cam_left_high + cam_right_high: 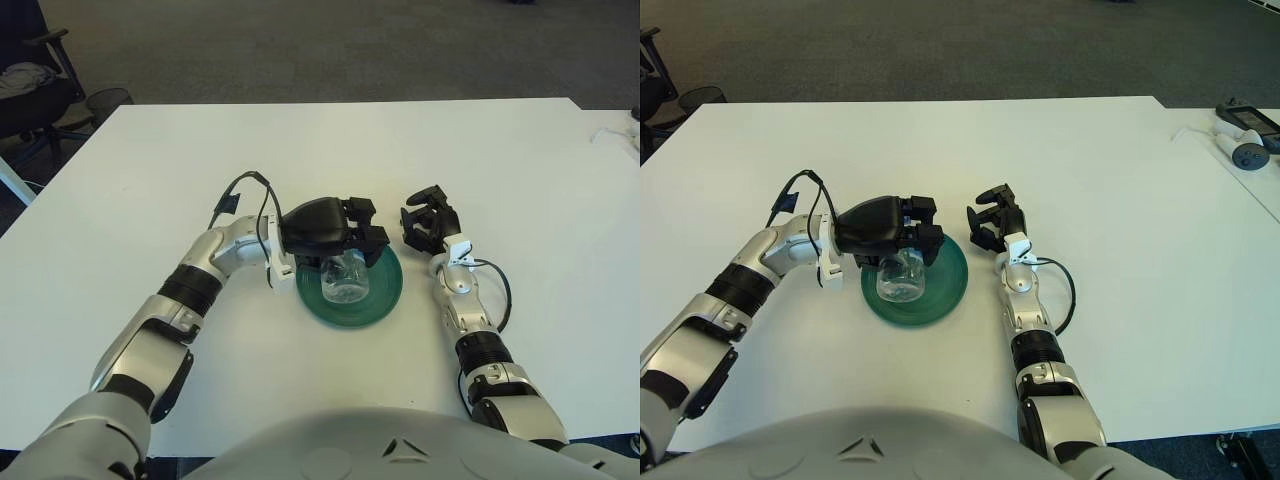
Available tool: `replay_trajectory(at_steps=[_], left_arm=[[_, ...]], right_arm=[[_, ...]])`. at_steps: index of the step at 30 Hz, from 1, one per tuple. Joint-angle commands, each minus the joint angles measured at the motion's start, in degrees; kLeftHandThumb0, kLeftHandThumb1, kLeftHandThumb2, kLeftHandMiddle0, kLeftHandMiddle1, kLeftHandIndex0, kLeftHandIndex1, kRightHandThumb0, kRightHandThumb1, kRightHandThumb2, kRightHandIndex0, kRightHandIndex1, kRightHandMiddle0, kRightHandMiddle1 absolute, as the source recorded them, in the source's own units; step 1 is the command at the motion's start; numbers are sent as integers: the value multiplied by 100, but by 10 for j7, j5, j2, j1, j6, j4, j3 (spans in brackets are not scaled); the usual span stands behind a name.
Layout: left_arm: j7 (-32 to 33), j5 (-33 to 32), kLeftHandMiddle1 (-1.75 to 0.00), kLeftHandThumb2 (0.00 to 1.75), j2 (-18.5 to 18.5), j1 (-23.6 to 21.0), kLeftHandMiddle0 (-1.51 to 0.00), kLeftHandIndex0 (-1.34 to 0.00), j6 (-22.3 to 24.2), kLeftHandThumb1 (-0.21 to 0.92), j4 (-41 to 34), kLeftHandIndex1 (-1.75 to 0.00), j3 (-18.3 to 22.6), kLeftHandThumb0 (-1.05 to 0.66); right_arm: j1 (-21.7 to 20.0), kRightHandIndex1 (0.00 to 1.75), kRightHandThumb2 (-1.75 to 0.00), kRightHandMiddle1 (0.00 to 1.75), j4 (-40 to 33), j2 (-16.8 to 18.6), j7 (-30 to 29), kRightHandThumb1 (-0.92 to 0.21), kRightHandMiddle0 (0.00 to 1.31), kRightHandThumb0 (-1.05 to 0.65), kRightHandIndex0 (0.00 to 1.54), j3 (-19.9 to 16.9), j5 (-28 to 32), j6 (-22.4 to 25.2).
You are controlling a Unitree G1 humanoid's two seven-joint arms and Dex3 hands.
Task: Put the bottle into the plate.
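Note:
A clear plastic bottle lies on the dark green plate in the middle of the white table. My left hand is over the plate's left part, its black fingers curled around the top of the bottle. My right hand shows just right of the plate, fingers loosely curled and holding nothing.
The white table stretches wide around the plate. A controller and white items lie at the far right edge. A dark office chair stands off the table's far left corner.

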Motion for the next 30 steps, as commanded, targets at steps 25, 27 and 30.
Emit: replay_trajectory(at_steps=[25,27,30], left_arm=[[99,102,-2,91,42,-49,-23,0,29,92,44,-51,-38,-87],[107,100,-2,91,39,-47,-24,0,33,92,46,-53,-36,-87],[119,99,-3,92,36,-48,-27,0,35,92,51,-58,-35,-87]], right_arm=[[24,159,-58,161,118,1,-16,-82,29,0,29,-4,-4,97],[21,159,-58,160,125,2,-17,-82,29,0,29,-7,-2,92],[19,160,-57,161,129,2,-15,-83,28,-1,28,-8,0,87]])
